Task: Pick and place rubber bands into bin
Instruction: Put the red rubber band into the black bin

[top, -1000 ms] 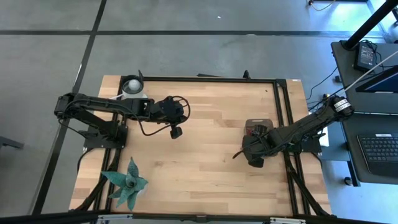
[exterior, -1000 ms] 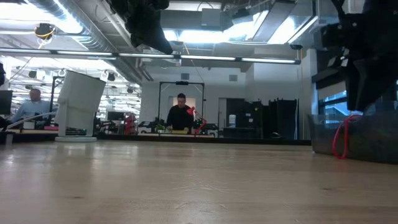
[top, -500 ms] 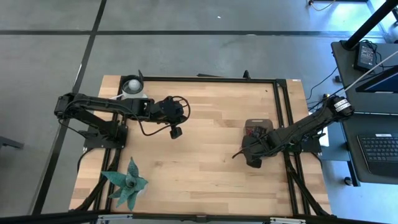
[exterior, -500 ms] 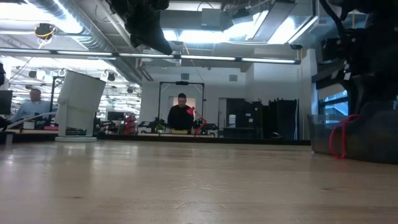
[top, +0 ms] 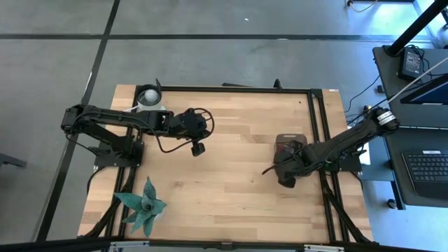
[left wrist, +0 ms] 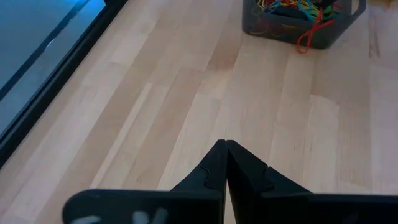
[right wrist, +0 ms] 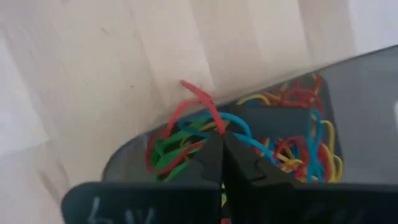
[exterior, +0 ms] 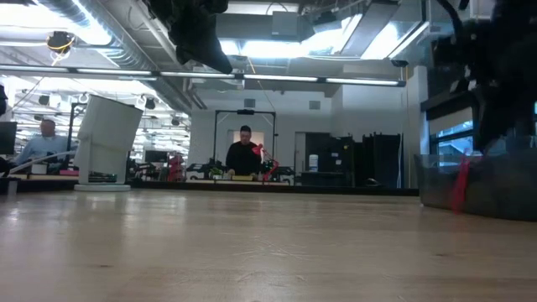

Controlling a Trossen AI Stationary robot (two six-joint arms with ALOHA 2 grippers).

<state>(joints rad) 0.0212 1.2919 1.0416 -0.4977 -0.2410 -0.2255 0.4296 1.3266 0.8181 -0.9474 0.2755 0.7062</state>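
The bin [top: 292,142], a small dark grey tray, stands on the table's right half and holds several coloured rubber bands [right wrist: 298,143]. One red rubber band [right wrist: 198,99] lies over the bin's wall and hangs down its outside [exterior: 459,183]. My right gripper [right wrist: 222,138] points steeply down at that wall from above, at the bin's left side, and is shut on the red band. My left gripper [top: 198,148] is shut on nothing and hangs over the bare wood left of the table's middle [left wrist: 225,144]. My right gripper pinches the red rubber band [right wrist: 214,121] between its two fingertips, just above the bin's wall. The fingers come steeply from above. One end of the band rises past the rim, and the rest runs down among the other bands in the bin.
A white round cup [top: 148,96] stands at the far left corner, and a teal spiky plant [top: 142,205] near the left front. Black frame rails [top: 322,133] run along the table's edges. Open wood lies between the arms. People sit in the room behind [exterior: 244,155].
My right gripper has shut on the red rubber band at the bin's wall and rolled a little. In the low view the band's hanging loop has narrowed from an open loop into a straight strip.
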